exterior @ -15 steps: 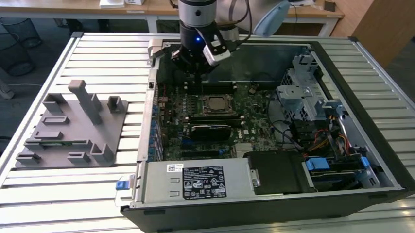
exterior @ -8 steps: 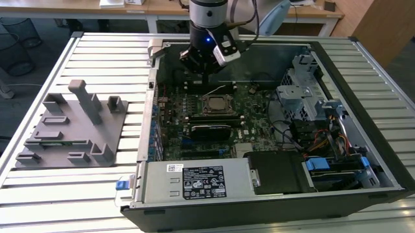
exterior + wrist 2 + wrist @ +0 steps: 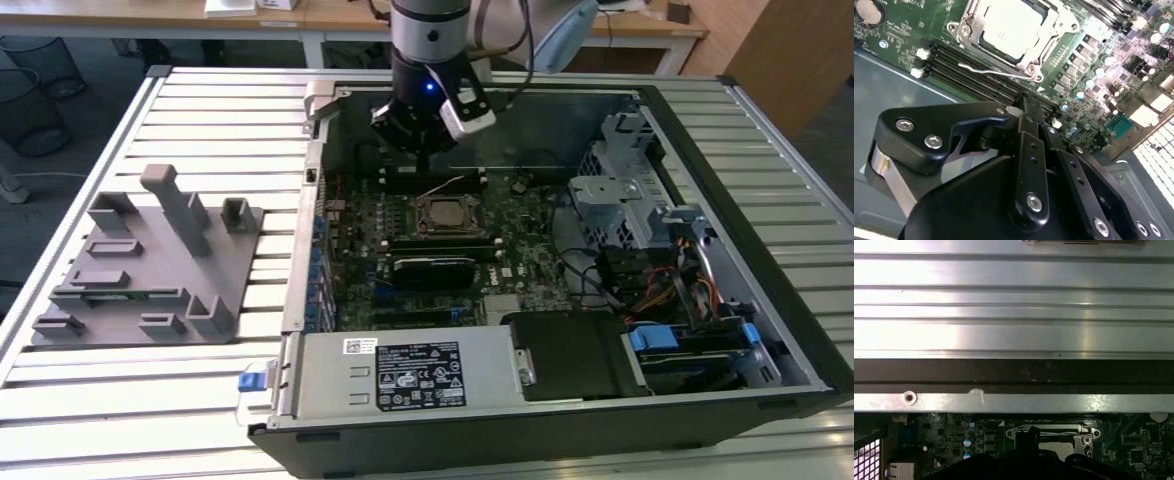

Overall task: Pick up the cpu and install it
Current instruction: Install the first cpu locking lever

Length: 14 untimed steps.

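Observation:
The cpu [image 3: 1010, 26], a silvery square chip, lies flat inside the metal-framed socket [image 3: 965, 30] on the green motherboard [image 3: 1094, 60]. The exterior view shows the cpu [image 3: 441, 212] in the middle of the open computer case. My gripper [image 3: 422, 150] hangs just behind the socket, above the memory slots, apart from the chip. Its black fingers [image 3: 1026, 130] are pressed together with nothing between them. A thin wire lever [image 3: 996, 71] sticks up at an angle from the socket corner nearest the fingers. In the first wrist view the socket [image 3: 1054, 436] sits just beyond the fingertip [image 3: 1026, 436].
A grey fixture tray [image 3: 147, 260] stands on the slatted table at the exterior view's left. Case walls [image 3: 310, 200] ring the motherboard. A power supply [image 3: 414, 375] and drive cage [image 3: 627, 190] with cables crowd the case's front and the exterior view's right.

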Each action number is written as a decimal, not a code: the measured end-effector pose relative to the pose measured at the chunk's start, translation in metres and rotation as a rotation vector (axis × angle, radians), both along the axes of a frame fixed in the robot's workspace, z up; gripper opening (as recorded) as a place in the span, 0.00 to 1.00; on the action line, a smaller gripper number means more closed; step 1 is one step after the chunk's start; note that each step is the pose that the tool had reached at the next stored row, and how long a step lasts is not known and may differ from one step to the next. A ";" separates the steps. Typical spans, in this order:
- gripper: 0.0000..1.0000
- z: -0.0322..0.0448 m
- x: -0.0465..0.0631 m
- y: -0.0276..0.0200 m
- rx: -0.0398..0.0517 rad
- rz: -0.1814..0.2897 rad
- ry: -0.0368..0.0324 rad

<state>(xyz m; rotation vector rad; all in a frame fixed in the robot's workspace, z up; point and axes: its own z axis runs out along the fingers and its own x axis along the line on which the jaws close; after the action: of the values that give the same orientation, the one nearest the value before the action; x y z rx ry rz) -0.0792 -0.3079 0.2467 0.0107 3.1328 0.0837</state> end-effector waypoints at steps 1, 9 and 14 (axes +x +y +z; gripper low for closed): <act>0.11 -0.0009 0.001 0.0000 -0.0003 0.003 0.0000; 0.11 -0.0058 0.006 -0.0001 -0.0008 0.025 0.0000; 0.11 -0.0093 0.012 -0.0001 -0.0013 0.032 -0.0001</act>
<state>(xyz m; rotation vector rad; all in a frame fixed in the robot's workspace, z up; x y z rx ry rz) -0.0668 -0.3080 0.2374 -0.0402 3.1334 0.0818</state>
